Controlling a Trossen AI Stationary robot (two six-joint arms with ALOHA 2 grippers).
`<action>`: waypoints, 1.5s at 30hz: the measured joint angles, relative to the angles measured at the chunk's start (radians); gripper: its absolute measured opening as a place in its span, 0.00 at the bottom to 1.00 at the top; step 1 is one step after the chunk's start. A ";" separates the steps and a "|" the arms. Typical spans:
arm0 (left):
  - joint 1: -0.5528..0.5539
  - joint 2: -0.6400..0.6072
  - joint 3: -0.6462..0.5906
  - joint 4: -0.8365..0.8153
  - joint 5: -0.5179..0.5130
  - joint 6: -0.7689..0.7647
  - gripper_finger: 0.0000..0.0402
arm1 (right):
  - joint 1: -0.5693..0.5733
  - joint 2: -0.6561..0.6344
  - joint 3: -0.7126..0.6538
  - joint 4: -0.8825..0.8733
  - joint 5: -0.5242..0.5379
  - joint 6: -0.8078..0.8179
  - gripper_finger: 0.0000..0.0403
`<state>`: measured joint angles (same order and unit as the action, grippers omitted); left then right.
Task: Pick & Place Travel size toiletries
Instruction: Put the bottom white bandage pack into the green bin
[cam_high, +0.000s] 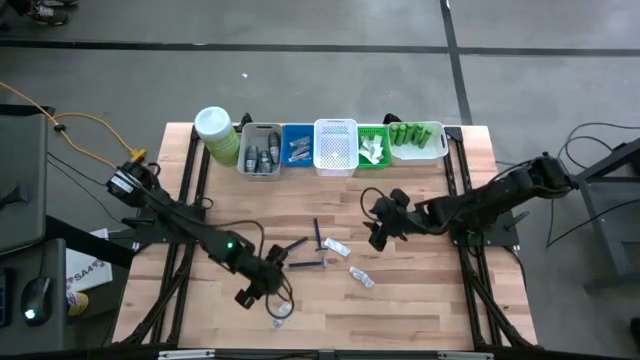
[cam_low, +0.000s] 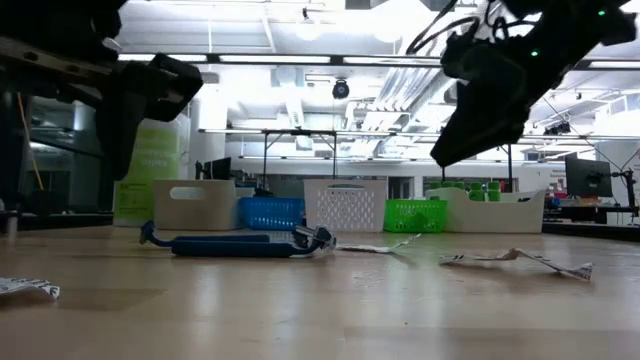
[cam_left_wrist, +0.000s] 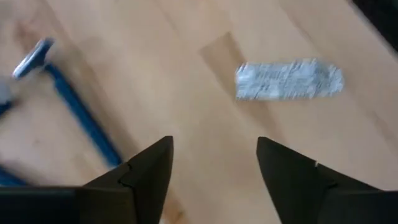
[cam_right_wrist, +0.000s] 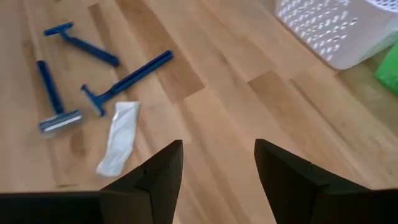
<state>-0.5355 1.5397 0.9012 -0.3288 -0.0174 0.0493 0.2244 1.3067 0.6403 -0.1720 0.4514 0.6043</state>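
Near the lower middle of the high view, the left tool (cam_high: 250, 292) hangs over the table (cam_high: 420, 300) with its fingers spread and empty, a clear sachet (cam_left_wrist: 289, 79) lying just ahead of it. Right of centre, the right tool (cam_high: 378, 236) hovers, also spread and empty. Three blue razors (cam_right_wrist: 127, 78) and a white sachet (cam_right_wrist: 118, 138) lie mid-table. Bins (cam_high: 336, 148) line the upper edge.

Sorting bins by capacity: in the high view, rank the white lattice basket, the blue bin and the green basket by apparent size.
1. White lattice basket, clearly largest.
2. Blue bin and green basket look about alike; I can't rank them.
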 joint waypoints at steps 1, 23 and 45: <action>-0.009 0.011 0.000 0.024 0.000 -0.007 0.60 | 0.014 0.000 0.000 -0.001 0.004 0.006 0.48; -0.174 0.215 0.001 0.338 -0.068 -0.066 0.68 | 0.111 0.000 0.000 -0.009 0.075 0.049 0.48; -0.172 0.320 0.006 0.405 -0.068 -0.159 0.59 | 0.111 0.000 0.000 -0.011 0.071 0.047 0.48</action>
<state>-0.7074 1.8594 0.9072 0.0759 -0.0851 -0.1096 0.3359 1.3071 0.6403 -0.1833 0.5224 0.6510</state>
